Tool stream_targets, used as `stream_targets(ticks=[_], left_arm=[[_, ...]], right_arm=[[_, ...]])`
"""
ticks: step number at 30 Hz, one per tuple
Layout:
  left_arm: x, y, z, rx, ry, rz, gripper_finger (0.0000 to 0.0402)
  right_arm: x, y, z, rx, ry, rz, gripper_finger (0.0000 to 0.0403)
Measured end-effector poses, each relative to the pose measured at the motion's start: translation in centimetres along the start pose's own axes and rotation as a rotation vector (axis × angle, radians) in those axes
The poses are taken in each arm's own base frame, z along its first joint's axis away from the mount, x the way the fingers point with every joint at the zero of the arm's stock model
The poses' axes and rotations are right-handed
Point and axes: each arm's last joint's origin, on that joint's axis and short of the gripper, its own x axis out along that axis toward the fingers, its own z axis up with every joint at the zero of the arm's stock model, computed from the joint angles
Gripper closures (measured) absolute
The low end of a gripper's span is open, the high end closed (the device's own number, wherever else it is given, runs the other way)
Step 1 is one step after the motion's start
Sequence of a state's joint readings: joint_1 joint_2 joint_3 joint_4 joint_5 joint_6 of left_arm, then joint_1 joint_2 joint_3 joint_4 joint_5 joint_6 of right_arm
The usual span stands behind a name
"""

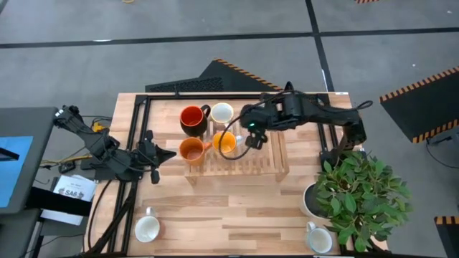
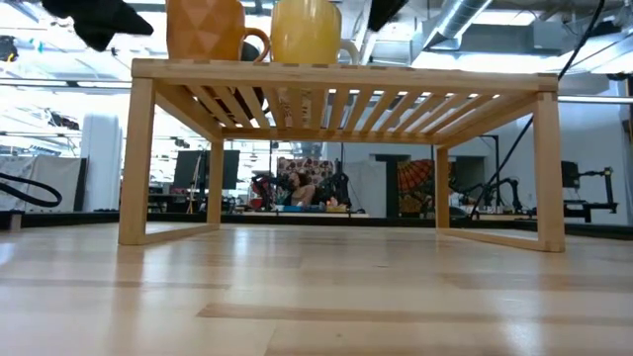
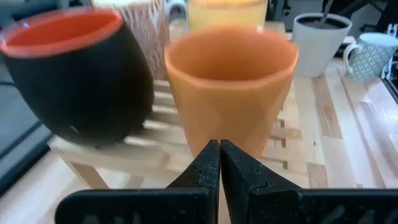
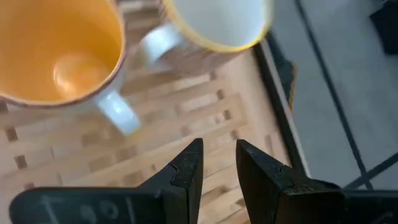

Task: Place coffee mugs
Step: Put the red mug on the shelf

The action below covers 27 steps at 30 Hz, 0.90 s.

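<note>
A slatted wooden rack (image 1: pixel 276 161) holds four mugs standing on their bases: a dark mug with red inside (image 1: pixel 191 118), a pale mug (image 1: pixel 221 113), an orange mug (image 1: pixel 191 149) and a yellow-orange mug (image 1: pixel 226 142). Two white mugs stand on the table, one near the left (image 1: pixel 147 229), one near the right (image 1: pixel 319 239). My left gripper (image 1: pixel 171 153) is shut, level, just left of the orange mug (image 3: pixel 230 87). My right gripper (image 4: pixel 217 149) hangs over the rack's slats, slightly open, beside the yellow-orange mug's pale handle (image 4: pixel 118 112).
A white plant pot (image 1: pixel 310 202) with a leafy plant (image 1: pixel 362 197) stands at the table's right near corner, close to the right white mug. A dark frame runs along the table's far and left edges (image 1: pixel 136 122). Bare tabletop lies in front of the rack (image 1: pixel 229 215).
</note>
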<state>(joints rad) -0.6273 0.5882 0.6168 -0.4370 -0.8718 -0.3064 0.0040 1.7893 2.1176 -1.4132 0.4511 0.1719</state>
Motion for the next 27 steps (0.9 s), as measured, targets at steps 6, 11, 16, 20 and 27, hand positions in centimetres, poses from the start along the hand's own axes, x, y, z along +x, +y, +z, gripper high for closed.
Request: stream_targets(ticks=[6, 11, 16, 20, 27], left_arm=[[-1.4, 1.6, 1.4, 0.060, -0.077, 0.031, 0.0401], [-2.8, 4.1, 1.9, 0.053, -0.148, 0.070, 0.0402], [-4.4, 6.2, 2.1, 0.013, -0.228, 0.063, 0.0402], [-4.4, 6.4, 2.1, -0.006, -0.282, 0.008, 0.0401], [-1.4, 5.2, 1.8, 0.087, -0.206, -0.003, 0.0401]], right_arm=[[-2.9, -2.0, -2.1, 0.078, -0.103, -0.057, 0.0281], [-3.1, -3.0, -5.0, 0.139, -0.198, -0.079, 0.0281], [-1.9, -4.2, -8.0, 0.214, -0.269, -0.094, 0.0281], [-0.8, -5.1, -9.5, 0.253, -0.343, -0.073, 0.0281], [0.9, -5.8, -10.3, 0.269, -0.408, 0.026, 0.0281]])
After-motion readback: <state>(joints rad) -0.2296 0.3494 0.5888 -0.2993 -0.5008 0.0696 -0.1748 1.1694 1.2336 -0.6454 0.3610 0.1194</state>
